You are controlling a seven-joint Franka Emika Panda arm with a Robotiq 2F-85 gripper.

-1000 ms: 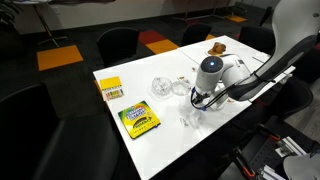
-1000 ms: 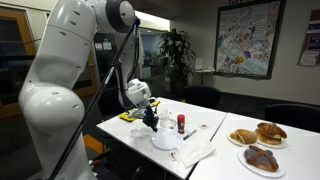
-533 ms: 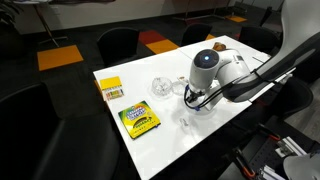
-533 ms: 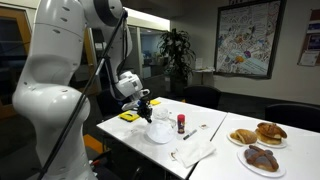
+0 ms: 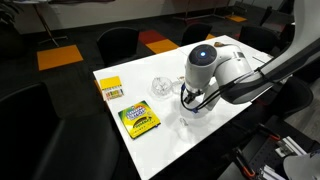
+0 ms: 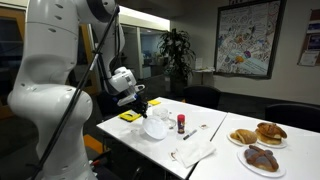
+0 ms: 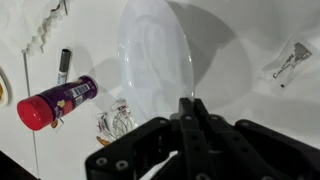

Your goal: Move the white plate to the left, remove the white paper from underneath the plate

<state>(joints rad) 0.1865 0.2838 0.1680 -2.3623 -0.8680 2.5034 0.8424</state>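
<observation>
1. My arm bends over the table. Its wrist points down, and the gripper is raised above the table, well short of the crayon box.
2. In the wrist view the gripper's jaws are nearly closed, pinching the near rim of the white plate.
3. That plate shows as a narrow oval, with its long axis running straight away from the fingers. It looks tipped, the gripped edge higher. It is between the crayon box and the red-capped bottle.
4. The white paper lies rumpled and uncovered, near the plate on its far side from the gripper.
5. Over the last second, my arm has risen, lifting the plate's gripped edge.
</observation>
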